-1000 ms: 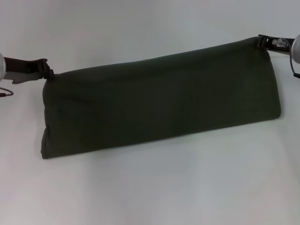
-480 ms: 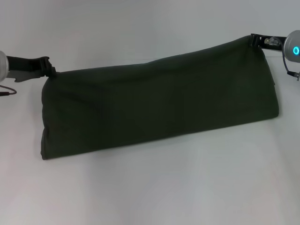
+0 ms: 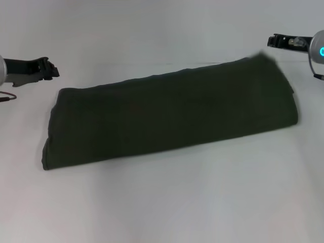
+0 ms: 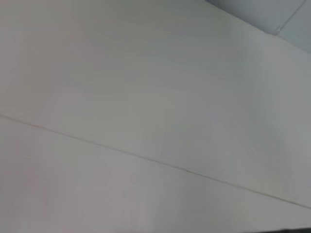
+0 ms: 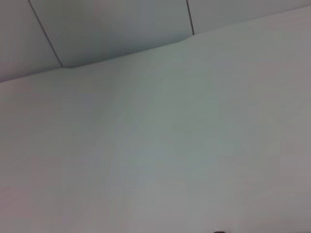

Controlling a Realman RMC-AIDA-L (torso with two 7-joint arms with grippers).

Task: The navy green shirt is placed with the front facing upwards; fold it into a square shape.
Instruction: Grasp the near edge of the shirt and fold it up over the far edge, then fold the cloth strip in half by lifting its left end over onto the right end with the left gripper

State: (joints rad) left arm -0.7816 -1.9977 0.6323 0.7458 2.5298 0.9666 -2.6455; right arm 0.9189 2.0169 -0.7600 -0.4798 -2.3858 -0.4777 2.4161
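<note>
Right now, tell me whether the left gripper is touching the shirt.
Apart. The head view shows bare table between the left gripper and the navy green shirt's nearest corner.

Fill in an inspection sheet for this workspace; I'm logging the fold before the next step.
Surface: pale table, bare around the cloth.
Job's things: navy green shirt lies folded into a long band, tilted; no lettering shows.
Clutter: nothing seen.
Grippers: left hand off the band's left end, right hand off its right end; neither touches the shirt.
Cables: thin cable at the left edge.
Surroundings: wrist views show only pale panels.
</note>
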